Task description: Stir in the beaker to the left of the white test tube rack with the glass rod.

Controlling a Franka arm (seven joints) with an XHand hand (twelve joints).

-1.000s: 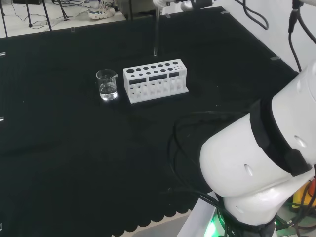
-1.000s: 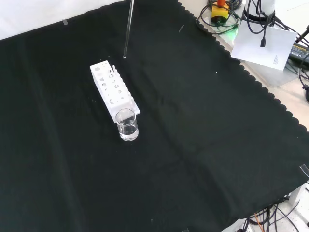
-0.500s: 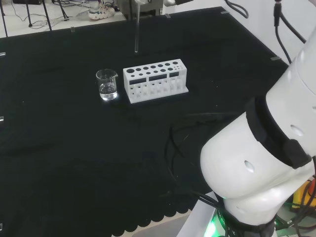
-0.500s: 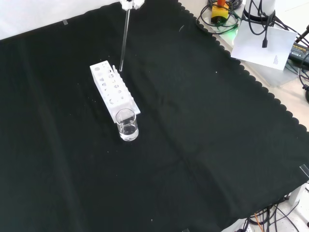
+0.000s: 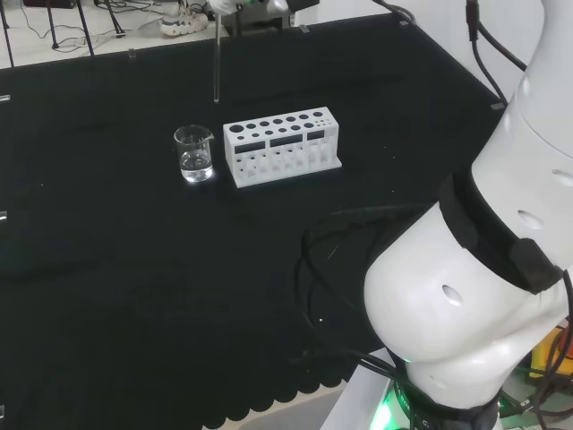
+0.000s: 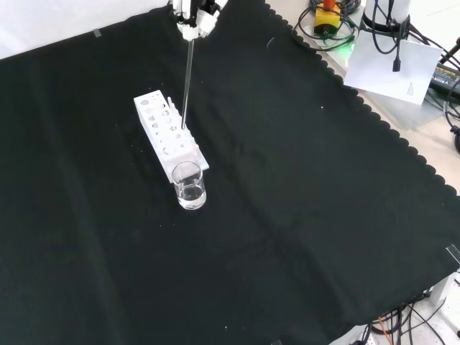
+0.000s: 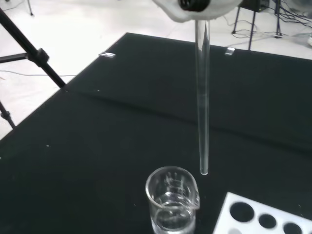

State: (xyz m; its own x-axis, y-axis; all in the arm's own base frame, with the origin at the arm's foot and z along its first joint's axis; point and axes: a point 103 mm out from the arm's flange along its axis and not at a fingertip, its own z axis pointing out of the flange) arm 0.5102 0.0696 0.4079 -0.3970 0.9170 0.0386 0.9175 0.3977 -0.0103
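Note:
A small clear beaker (image 5: 194, 153) (image 6: 189, 185) (image 7: 172, 205) with a little clear liquid stands on the black cloth, just left of the white test tube rack (image 5: 282, 144) (image 6: 167, 134) in the head view. The hand (image 6: 192, 13) (image 5: 242, 5) (image 7: 195, 7) sits at the top edge of the head and front views, fingers shut on the top of a thin glass rod (image 5: 216, 63) (image 6: 187, 83) (image 7: 202, 92). The rod hangs upright in the air. Its lower tip is above the cloth, beside and above the beaker's rim, outside the beaker.
The arm's big white links (image 5: 483, 269) take up the head view's right. Cables, a yellow box and a white sheet (image 6: 392, 68) lie off the cloth's scalloped edge in the front view. Bare black cloth surrounds the beaker and rack.
The hand has carried the rod leftward in the head view, from above the rack's middle to near the beaker. In the front view the rod's tip has come lower along the rack.

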